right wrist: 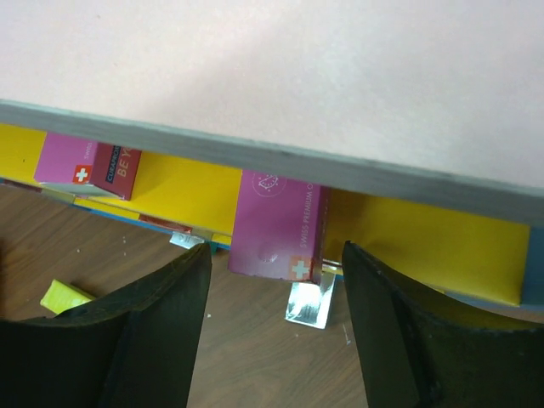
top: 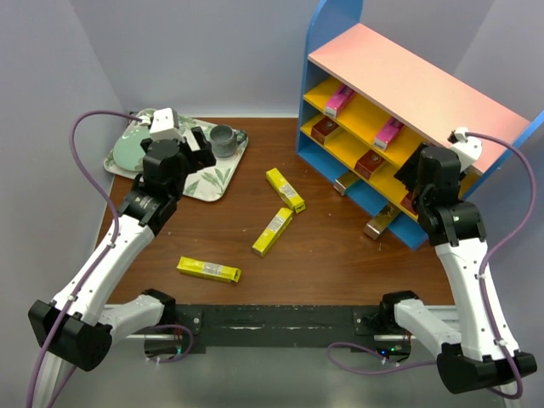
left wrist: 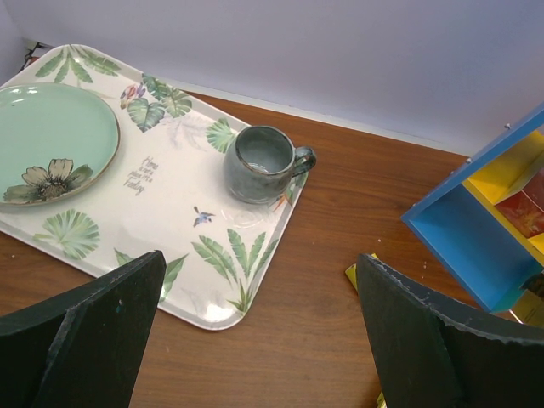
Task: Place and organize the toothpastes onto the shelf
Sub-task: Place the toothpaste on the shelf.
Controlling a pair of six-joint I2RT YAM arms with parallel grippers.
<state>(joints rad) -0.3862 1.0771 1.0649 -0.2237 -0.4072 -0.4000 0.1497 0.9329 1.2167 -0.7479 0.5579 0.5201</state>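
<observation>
Three yellow toothpastes [top: 285,189] [top: 273,231] [top: 208,269] lie loose on the brown table. Pink and dark red cartons [top: 388,133] [top: 371,163] rest on the yellow boards of the shelf [top: 416,85]. My right gripper [right wrist: 276,251] is open at the shelf's front, one finger on each side of a pink carton [right wrist: 276,225] lying on a yellow board, with a small gap on both sides. A silver carton end [right wrist: 308,302] pokes out below it. My left gripper [left wrist: 259,259] hangs open and empty over the near corner of the floral tray [left wrist: 170,183].
The tray holds a grey mug [left wrist: 262,163] and a green plate [left wrist: 51,140] at the back left. A second pink carton [right wrist: 85,166] sits further left on the same board. Two cartons [top: 381,223] [top: 344,183] stick out of the lowest tier. Walls close in on three sides.
</observation>
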